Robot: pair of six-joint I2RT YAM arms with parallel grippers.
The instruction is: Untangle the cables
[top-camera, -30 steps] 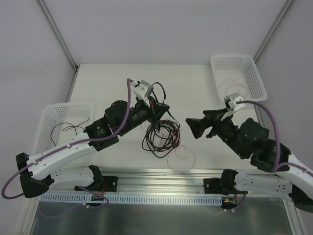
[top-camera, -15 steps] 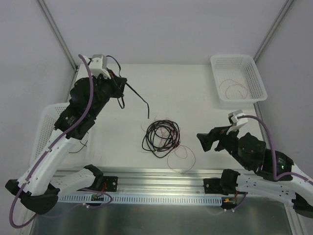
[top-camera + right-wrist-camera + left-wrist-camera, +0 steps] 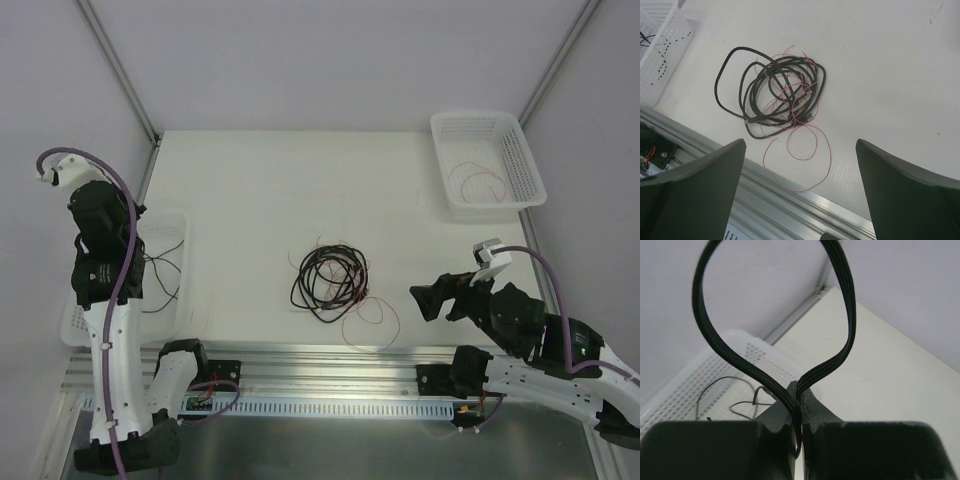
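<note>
A bundle of black cables (image 3: 328, 280) lies looped in the middle of the table, with a fine red wire (image 3: 370, 320) trailing toward the near edge. It also shows in the right wrist view (image 3: 775, 95). My left gripper (image 3: 799, 390) is shut on a flat black cable (image 3: 715, 347), which arches up in a loop above the fingers. It hangs over the left white basket (image 3: 700, 375). My right gripper (image 3: 800, 144) is open and empty, near the table's front edge, to the right of the bundle (image 3: 425, 298).
The left basket (image 3: 100, 235) holds a thin black wire (image 3: 160, 270). A white basket (image 3: 520, 150) at the back right holds a red wire (image 3: 475, 180). An aluminium rail (image 3: 330, 360) runs along the near edge.
My left arm has lifted a black cable off the bundle and swung it left, over the left basket. My right arm has drawn back toward the near edge.
</note>
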